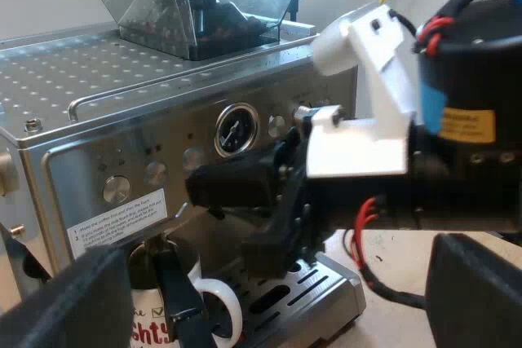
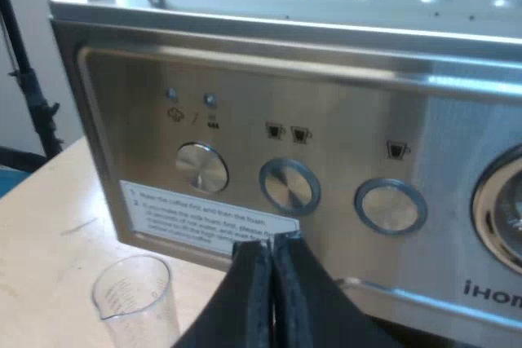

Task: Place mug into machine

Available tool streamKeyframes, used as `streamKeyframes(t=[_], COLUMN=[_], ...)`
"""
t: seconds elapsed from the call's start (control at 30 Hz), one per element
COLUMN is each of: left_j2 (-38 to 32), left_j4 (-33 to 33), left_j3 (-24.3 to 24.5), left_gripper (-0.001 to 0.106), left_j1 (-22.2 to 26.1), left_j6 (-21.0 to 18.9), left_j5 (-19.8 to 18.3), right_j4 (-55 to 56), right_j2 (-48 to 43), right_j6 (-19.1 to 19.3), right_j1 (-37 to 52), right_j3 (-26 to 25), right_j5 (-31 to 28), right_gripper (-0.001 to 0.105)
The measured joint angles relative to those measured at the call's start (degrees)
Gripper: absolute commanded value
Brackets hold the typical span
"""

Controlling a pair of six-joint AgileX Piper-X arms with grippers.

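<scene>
A white mug [image 1: 148,316] with red lettering stands on the drip tray [image 1: 326,281] beneath the espresso machine's [image 1: 98,120] front. A dark bar [image 1: 181,299] crosses in front of it. My left gripper [image 1: 273,307] is open, its two black fingers [image 1: 65,303] spread wide before the mug and tray, holding nothing. My right gripper [image 2: 269,244] is shut on nothing, its tips close to the machine's front panel [image 2: 245,120] just below the round buttons. From the left wrist view the right gripper [image 1: 200,189] hangs above the mug beside the pressure gauge [image 1: 236,129].
A bean hopper [image 1: 196,6] sits on the machine's top. A clear measuring glass [image 2: 134,299] stands on the wooden table [image 2: 49,234] near the machine's corner. Three round buttons [image 2: 289,185] line the panel. The right arm's white mount [image 1: 367,95] fills the space before the machine.
</scene>
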State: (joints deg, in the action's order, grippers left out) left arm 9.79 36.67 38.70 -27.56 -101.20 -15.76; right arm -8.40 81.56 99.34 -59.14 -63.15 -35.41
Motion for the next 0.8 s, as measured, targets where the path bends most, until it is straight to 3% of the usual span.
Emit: streamKeyframes(t=[0.33, 0.47, 0.8], left_j2=[0.0, 0.0, 0.0], left_j4=[0.0, 0.0, 0.0], left_j3=[0.0, 0.0, 0.0], left_gripper=[0.079, 0.079, 0.079], left_j1=[0.0, 0.0, 0.0], left_j6=[0.0, 0.0, 0.0], left_j5=[0.0, 0.0, 0.0], right_j4=[-0.41, -0.41, -1.69], right_j2=[0.56, 0.56, 1.37], right_j6=[0.24, -0.4, -0.4], right_j1=[3.88, 5.08, 4.93], right_j3=[-0.19, -0.19, -0.19], right_j5=[-0.3, 2.21, 0.14], right_gripper=[0.0, 0.0, 0.0])
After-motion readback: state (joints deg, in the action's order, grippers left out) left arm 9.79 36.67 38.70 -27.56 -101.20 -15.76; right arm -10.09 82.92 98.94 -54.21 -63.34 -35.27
